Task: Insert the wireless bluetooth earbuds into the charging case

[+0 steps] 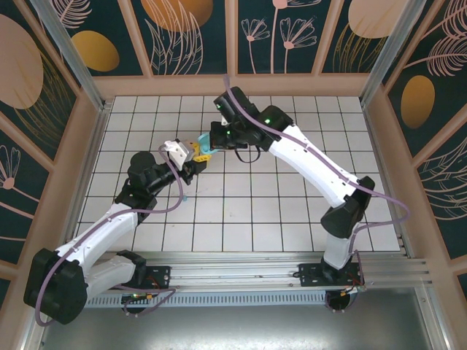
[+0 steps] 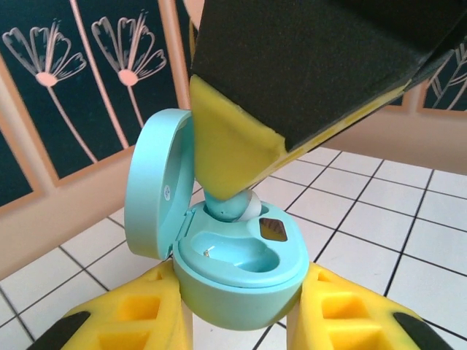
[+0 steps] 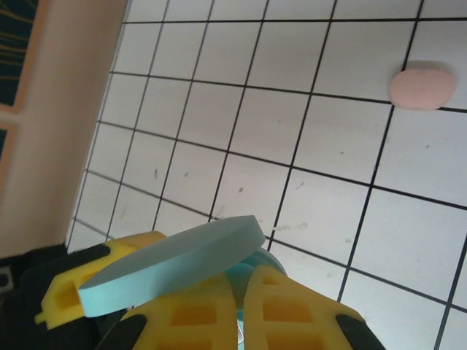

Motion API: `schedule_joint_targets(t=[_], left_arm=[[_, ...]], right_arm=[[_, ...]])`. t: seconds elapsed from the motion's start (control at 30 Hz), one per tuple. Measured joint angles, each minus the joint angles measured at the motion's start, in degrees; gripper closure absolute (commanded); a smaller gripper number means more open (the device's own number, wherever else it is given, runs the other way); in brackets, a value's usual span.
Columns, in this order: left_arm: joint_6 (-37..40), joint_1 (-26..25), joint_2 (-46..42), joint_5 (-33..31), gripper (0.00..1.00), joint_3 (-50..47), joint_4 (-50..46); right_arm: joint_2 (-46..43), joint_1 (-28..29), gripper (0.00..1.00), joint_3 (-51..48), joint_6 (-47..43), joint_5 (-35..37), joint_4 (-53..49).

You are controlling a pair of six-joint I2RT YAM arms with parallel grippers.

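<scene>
Left jaws: closed on the charging case (image 2: 241,273). One yellow finger is on each side of it, and both fingers (image 2: 128,321) press its round bottom.
Right jaws: closed almost all the way. Their yellow fingers (image 3: 292,310) come down from above into the open case. The tips touch the teal earbud (image 2: 235,208). I cannot tell if they pinch it or just push on it.
Charging case: teal and round. It sits between the left jaws and right under the tips of the right jaws.
Lid: the lid (image 2: 157,186) is open and stands up at one side of the case, just beside the right jaws. From the right wrist, its flat edge lies across the front of the right jaws.
Teal earbud: it is at the very tip of the right jaws, above the left jaws. It has a small white end. Its low end is in the mouth of the back hole of the case, and the rest sticks up.
Front hole: the front hole (image 2: 244,255) is on the near side of the right jaws, and its smooth teal floor shows.
Pink thing: a pale pink oval (image 3: 422,89) lies flat on the counter (image 3: 328,138), well apart from the right jaws. I cannot tell what it is.
Arms: the left arm (image 1: 109,226) and the right arm (image 1: 314,164) reach in, so both sets of jaws meet over the white tiles.
</scene>
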Motion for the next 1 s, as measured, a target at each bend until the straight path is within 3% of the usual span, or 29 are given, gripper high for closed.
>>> schedule_joint_targets(t=[0.53,1.0], left_arm=[[-0.63,0.35,0.04,8.87,0.81,1.55,0.39],[-1.53,0.7,1.55,14.23,0.8,3.87,0.37]], right_arm=[[-8.76,-4.57,1.0,-11.23,-6.43,-14.64,6.19],[-11.19,-8.41,1.0,-13.88,-13.64,-25.0,6.86]])
